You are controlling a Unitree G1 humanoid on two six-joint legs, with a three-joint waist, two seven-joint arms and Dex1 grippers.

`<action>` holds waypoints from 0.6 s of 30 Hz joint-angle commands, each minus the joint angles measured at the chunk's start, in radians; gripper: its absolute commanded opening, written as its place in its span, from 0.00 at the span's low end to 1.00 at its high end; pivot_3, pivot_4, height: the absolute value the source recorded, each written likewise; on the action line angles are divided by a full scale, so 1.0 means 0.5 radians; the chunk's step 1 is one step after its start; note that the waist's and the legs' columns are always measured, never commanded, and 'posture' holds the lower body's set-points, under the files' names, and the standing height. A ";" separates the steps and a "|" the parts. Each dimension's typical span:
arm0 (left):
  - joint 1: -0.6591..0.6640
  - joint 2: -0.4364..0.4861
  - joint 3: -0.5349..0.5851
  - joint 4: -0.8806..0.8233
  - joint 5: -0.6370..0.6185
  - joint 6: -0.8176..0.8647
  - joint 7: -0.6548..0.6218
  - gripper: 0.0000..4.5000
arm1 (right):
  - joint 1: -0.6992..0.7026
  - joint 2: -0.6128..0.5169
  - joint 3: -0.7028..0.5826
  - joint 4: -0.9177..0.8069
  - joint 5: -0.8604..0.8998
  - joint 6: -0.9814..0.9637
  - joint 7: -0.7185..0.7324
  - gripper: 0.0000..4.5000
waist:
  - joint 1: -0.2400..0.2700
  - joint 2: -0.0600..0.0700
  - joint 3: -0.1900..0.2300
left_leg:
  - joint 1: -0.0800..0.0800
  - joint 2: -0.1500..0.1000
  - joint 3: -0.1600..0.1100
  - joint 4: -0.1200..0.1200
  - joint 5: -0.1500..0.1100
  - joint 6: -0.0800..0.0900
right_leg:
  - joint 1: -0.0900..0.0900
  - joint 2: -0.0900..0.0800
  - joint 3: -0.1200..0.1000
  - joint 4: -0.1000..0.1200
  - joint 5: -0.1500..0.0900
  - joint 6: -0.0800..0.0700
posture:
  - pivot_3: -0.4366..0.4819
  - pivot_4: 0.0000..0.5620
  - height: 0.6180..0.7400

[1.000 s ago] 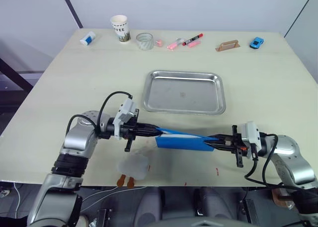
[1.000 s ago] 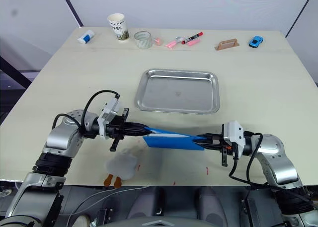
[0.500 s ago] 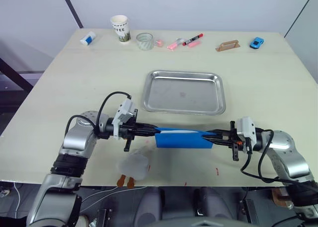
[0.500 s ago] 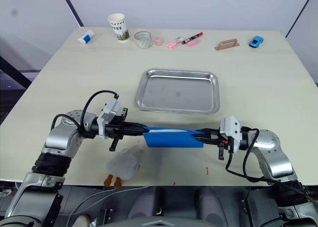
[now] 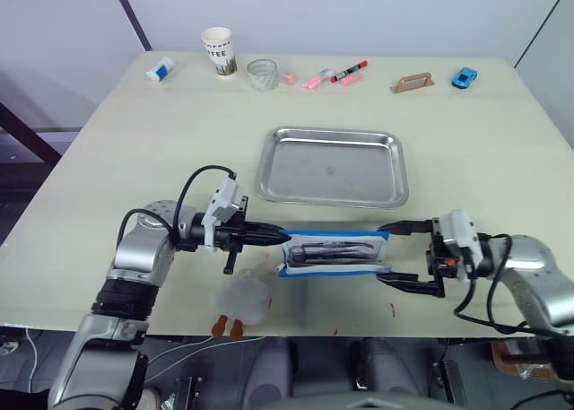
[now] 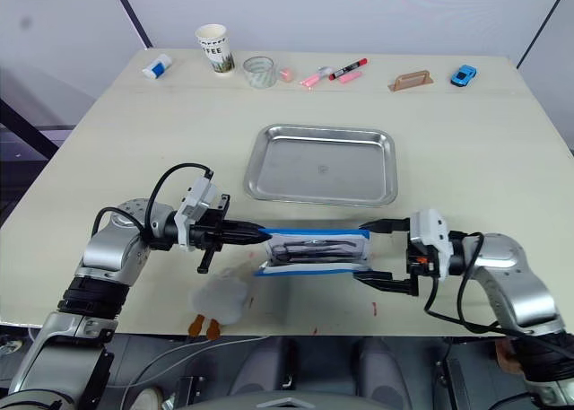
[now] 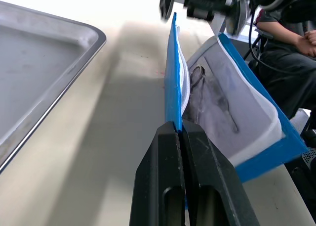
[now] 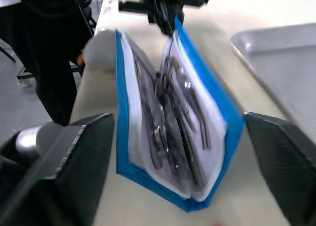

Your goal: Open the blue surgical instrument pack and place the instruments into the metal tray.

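Observation:
The blue surgical instrument pack (image 5: pixel 330 251) lies near the table's front edge. It is spread open, showing its pale lining. Several slim silver instruments (image 5: pixel 328 248) are tucked inside it. My left gripper (image 5: pixel 276 237) is shut on the pack's left blue edge (image 7: pixel 173 87), which stands upright between its fingers (image 7: pixel 165 157). My right gripper (image 5: pixel 396 255) is just off the pack's right end, open wide, with one finger on each side and nothing between them. The metal tray (image 5: pixel 278 168) sits bare just beyond the pack, at the table's middle.
Along the far edge stand a white bottle (image 5: pixel 160 68), a paper cup (image 5: pixel 216 49), a glass (image 5: pixel 262 74), pink and red markers (image 5: pixel 336 74), a wooden block (image 5: pixel 412 82) and a blue toy car (image 5: pixel 463 77). A white plush toy with orange-brown feet lies at the front edge.
My right gripper has let go of the pack's right end, opened wide and drawn back a little. The pack has fallen open and now shows the instruments. The left grip is unchanged.

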 commanded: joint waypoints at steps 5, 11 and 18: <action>-0.034 0.008 0.001 0.090 0.045 -0.094 -0.046 0.00 | -0.040 -0.073 -0.158 -0.410 0.574 0.544 -0.184 0.97 | -0.003 0.000 0.000 | 0.000 0.000 -0.001 0.000 0.000 0.000 | 0.000 0.000 0.000 0.000 0.000 0.000 | 0.48 0.27 0.98; -0.038 -0.001 -0.009 0.101 0.056 -0.115 -0.051 0.00 | -0.088 -0.006 -0.094 -0.369 0.536 0.595 -0.270 0.64 | -0.001 0.000 0.000 | -0.001 0.000 0.000 0.000 0.000 0.000 | 0.000 0.000 0.000 0.000 0.000 0.000 | 0.48 0.27 0.98; -0.047 -0.019 -0.010 0.118 0.073 -0.143 -0.029 0.00 | 0.004 0.026 0.049 -0.322 0.323 0.515 -0.226 0.02 | -0.002 0.000 0.000 | -0.001 0.000 0.000 0.000 0.000 0.000 | 0.000 0.000 0.000 0.000 0.000 0.000 | 0.48 0.27 0.98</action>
